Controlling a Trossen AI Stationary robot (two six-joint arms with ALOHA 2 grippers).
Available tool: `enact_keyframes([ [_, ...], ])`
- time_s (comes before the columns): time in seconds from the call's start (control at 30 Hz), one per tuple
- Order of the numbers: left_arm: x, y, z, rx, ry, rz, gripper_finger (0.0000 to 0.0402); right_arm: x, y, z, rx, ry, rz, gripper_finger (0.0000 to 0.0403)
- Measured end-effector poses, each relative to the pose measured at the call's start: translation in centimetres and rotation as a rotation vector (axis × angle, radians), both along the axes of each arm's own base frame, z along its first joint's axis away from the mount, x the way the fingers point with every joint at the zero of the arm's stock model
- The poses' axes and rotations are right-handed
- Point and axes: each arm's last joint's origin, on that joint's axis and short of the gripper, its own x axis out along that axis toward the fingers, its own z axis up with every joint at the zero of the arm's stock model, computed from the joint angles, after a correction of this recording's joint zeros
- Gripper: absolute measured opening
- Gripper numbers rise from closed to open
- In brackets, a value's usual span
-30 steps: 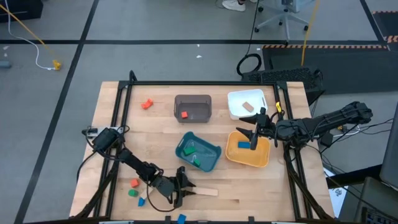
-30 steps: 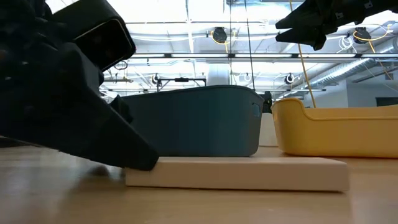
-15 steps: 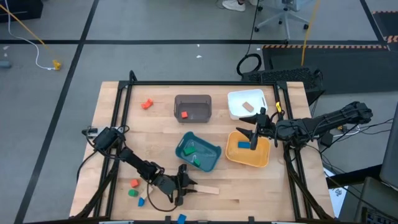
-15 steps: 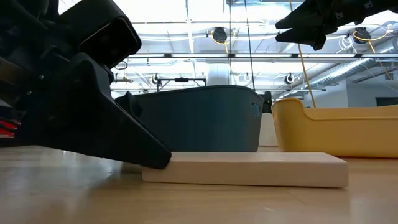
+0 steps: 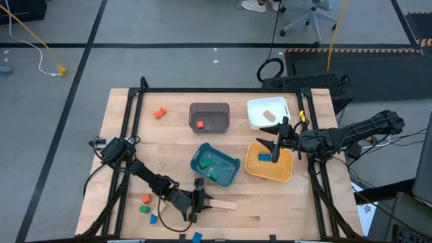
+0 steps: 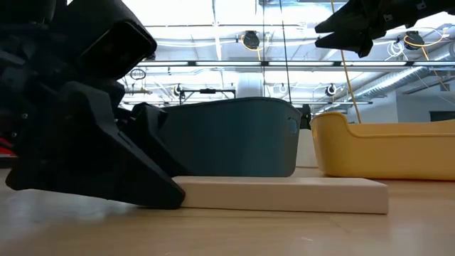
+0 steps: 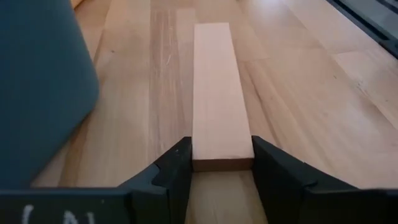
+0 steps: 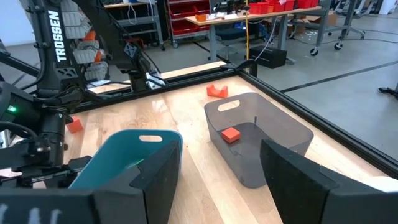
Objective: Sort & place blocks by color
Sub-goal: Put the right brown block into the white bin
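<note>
The left gripper [image 7: 221,171] sits low on the table, its fingers [image 7: 177,168] narrowly parted around the near end of a plain wooden bar [image 7: 217,93]. The right gripper [image 5: 278,138] hangs open above the yellow tray [image 5: 260,169].

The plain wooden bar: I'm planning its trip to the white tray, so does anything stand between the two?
Yes. The plain wooden bar lies at the table's near edge, at the left end effector. Toward the white tray at the far right, the teal tray and the yellow tray flank the direct line, so lift over them.
</note>
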Motion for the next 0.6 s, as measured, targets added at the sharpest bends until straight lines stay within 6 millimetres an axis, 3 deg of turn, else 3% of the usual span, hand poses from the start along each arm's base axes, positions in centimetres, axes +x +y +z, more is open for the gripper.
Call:
enact_keyframes([
  [0.43, 0.6, 0.0, 0.7, -0.200, -0.083, 0.085, 0.0136, 0.0, 0.0, 0.0, 0.000, 0.000, 0.000, 0.0215],
  [0.6, 1.0, -0.4, 3.3, -0.298, -0.212, 0.058, 0.0136, 0.0, 0.0, 0.0, 0.000, 0.001, 0.000, 0.0215],
])
